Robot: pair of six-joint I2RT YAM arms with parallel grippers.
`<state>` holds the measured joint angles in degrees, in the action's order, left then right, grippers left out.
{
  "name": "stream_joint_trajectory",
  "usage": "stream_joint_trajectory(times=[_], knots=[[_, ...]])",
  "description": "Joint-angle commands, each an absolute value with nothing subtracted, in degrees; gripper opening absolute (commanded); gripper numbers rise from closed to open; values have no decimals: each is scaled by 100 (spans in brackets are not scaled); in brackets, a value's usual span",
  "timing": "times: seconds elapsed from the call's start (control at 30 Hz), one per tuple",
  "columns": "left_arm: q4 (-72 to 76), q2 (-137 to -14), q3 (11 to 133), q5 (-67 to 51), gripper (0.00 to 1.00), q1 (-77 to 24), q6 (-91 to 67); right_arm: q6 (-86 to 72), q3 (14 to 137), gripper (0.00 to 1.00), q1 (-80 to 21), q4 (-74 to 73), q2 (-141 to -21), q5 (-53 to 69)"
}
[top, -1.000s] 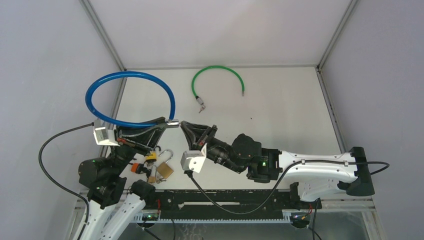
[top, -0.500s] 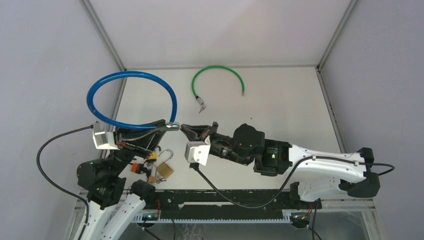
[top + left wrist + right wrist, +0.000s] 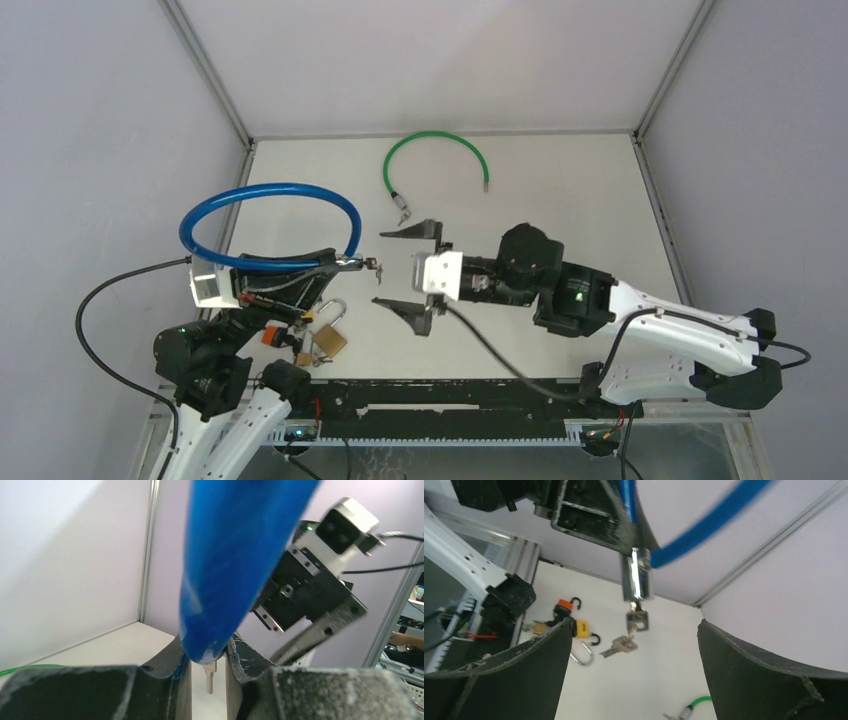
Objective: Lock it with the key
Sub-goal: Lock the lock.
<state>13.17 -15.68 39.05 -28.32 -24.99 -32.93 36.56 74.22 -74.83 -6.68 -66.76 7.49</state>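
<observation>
Risk of a missed or skewed pinch on the key (image 3: 372, 266): right gripper (image 3: 380, 268) fingers spread wide, facing it and not touching, small key with spare keys (image 3: 620, 645) dangling below, likely to swing or twist away. Risk too of slip in the left gripper (image 3: 333, 260), fingers pinching the blue cable lock (image 3: 270, 190) just behind its chrome cylinder (image 3: 636, 580). Looks closed into a full loop, held in the air over the left of the table (image 3: 560, 190), key seated in the cylinder end.
</observation>
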Motion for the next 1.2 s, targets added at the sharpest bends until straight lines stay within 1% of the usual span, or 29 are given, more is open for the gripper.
stream_joint_trajectory(times=[0.0, 0.1, 0.23, 0.33, 0.43, 0.57, 0.63, 0.73, 0.83, 0.9, 1.03, 1.17], knots=[[1739, -1490, 3911, -2882, 0, -2496, -3169, 2030, 7647, 99, -6733, -825, -6313, 2144], [1768, -1478, 3895, -2863, 0, -2496, -3165, 616, 7612, 98, -6315, -570, -6405, 2746], [1792, -1493, 3898, -2808, 0, -2497, -3197, -1454, 7533, 89, -5926, -23, -6687, 3144], [1792, -1493, 3914, -2821, 0, -2496, -3217, -2531, 7421, 83, -5746, 553, -6888, 3473], [1786, -1467, 3911, -2819, 0, -2496, -3208, -3237, 7383, 79, -5614, 925, -7070, 3815], [1790, -1450, 3917, -2810, 0, -2496, -3221, -3382, 7381, 76, -5562, 927, -7249, 3862], [1776, -1448, 3929, -2812, 0, -2496, -3225, -3411, 7373, 72, -5535, 930, -7325, 3936], [1765, -1438, 3929, -2807, 0, -2496, -3226, -3446, 7374, 60, -5526, 1031, -7409, 4109], [1759, -1441, 3928, -2785, 0, -2496, -3230, -3499, 7378, 42, -5526, 1186, -7485, 4284], [1766, -1435, 3933, -2751, 0, -2498, -3255, -3534, 7378, 33, -5530, 1277, -7525, 4407], [1707, -1436, 3937, -2552, 0, -2496, -3385, -3531, 7375, 22, -5536, 1364, -7550, 4627], [1633, -1449, 3929, -2294, 0, -2488, -3637, -3391, 7372, 5, -5548, 1347, -7535, 4663]])
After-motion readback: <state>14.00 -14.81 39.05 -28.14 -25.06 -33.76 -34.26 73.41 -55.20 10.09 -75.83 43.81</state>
